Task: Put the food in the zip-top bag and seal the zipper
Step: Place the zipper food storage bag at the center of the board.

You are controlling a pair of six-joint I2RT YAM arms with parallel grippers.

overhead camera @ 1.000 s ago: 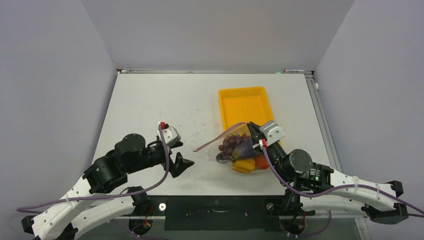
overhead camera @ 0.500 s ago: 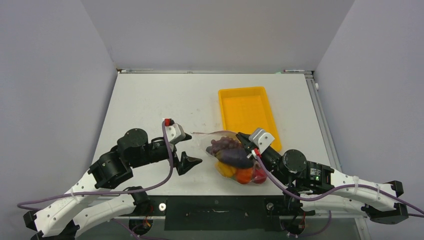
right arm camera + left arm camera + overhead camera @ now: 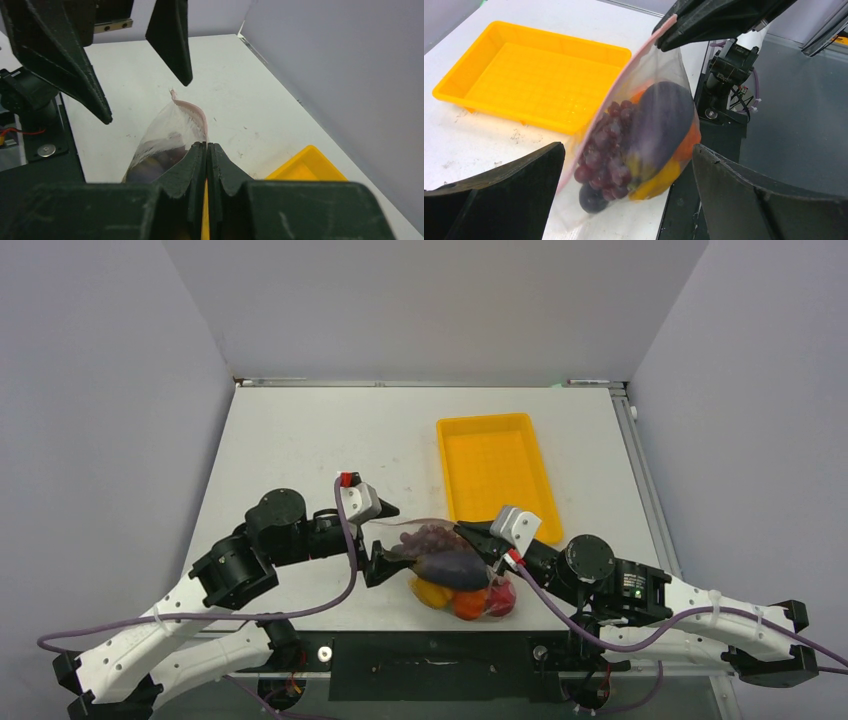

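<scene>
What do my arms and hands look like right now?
The left arm and right arm have white lower links, round black joints and a purple cable along each. The left hand and right hand each have two black wedge-shaped fingers and a pale grey block with a red tab.

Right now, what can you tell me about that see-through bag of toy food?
The zip-top bag is clear, soft plastic with a pink zipper along its edge. It is held tilted, pinched at one corner by the right gripper, bulging with grapes, an eggplant and orange and yellow pieces. The open left gripper straddles it.
</scene>
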